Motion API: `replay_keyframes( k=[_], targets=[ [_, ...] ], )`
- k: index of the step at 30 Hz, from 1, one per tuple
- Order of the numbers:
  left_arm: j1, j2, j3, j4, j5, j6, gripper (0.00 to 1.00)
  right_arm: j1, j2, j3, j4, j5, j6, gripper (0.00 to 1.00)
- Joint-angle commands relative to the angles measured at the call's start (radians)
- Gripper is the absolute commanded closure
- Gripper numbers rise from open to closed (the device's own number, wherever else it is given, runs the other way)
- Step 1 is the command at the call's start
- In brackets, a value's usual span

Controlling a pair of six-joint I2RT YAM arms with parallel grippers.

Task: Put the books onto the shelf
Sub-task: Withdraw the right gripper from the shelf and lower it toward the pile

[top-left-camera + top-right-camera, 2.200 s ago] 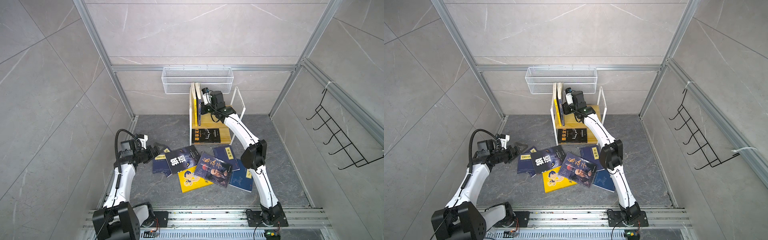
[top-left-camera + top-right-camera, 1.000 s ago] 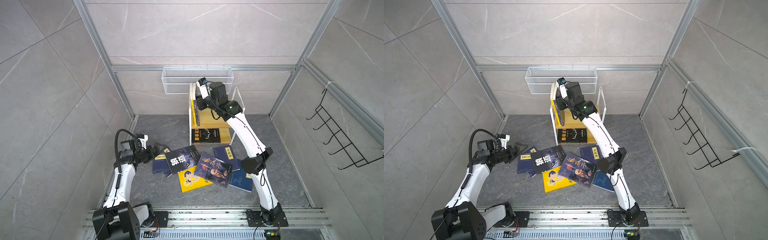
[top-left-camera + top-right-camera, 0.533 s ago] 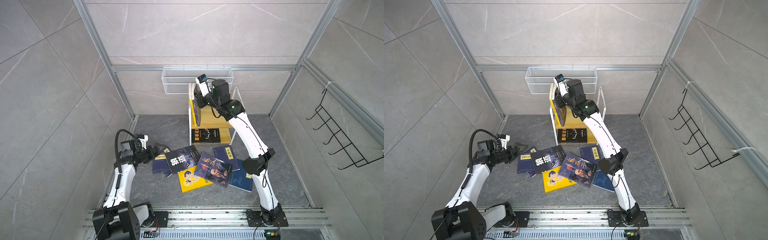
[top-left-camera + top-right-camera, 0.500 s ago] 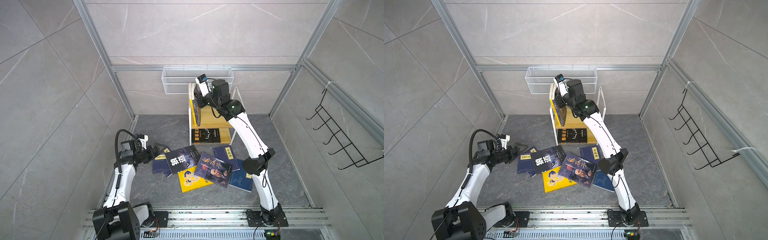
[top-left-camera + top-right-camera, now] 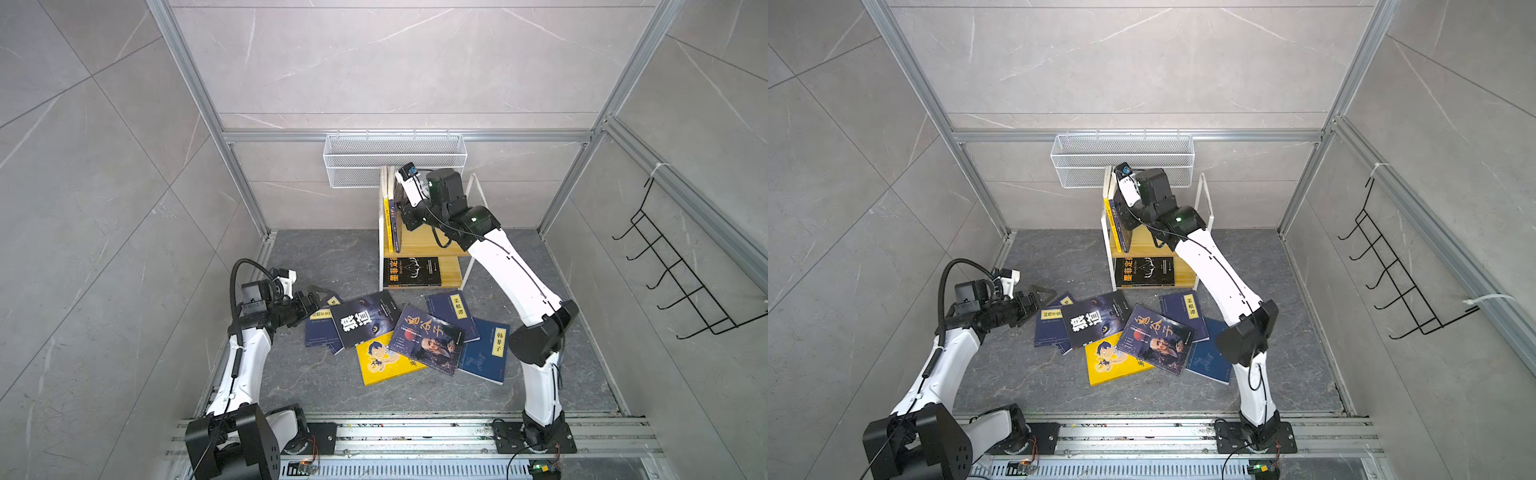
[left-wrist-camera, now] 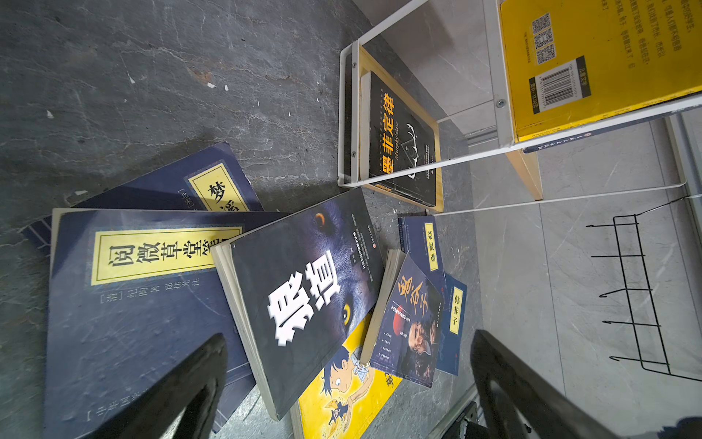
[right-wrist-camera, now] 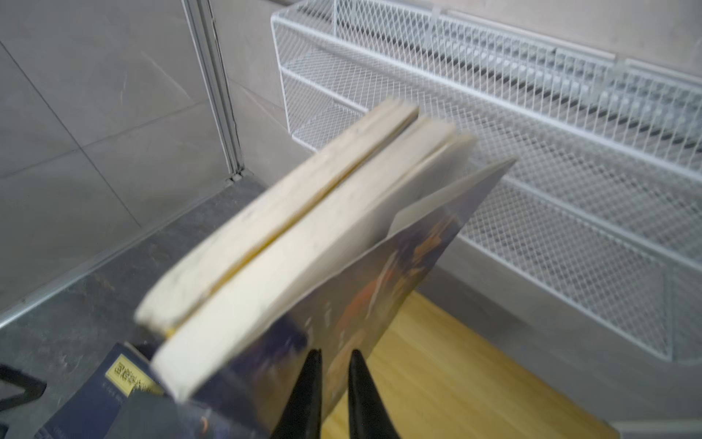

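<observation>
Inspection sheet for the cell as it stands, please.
Surface: dark stone-look floor, small white flecks.
Job's things: about seven loose books overlapping on the floor; shelf has upright books on the top tier and one black book flat on the lower tier.
Clutter: nothing seen.
Grippers: left gripper open, empty, by the pile; right gripper nearly shut, empty, beside the upright books.
Cables: black hose looped on the left arm.
Surroundings: mesh basket, hook rack.
</observation>
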Motion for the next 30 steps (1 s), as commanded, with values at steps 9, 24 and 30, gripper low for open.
replay_keyframes(
  k=[9,24,30],
  targets=[
    [0.006,0.004,0.003,0.020,0.000,-0.003,0.00,-0.009,-0.323,-0.420,0.229,0.080,-0.005,0.82],
    [0.006,-0.001,0.006,0.006,-0.008,-0.008,0.00,-0.042,-0.231,-0.306,0.178,0.055,0.120,0.81],
    [0.001,0.019,-0.028,0.020,-0.043,-0.038,0.00,-0.039,-0.427,-0.630,0.279,0.010,0.227,0.68]
  ],
)
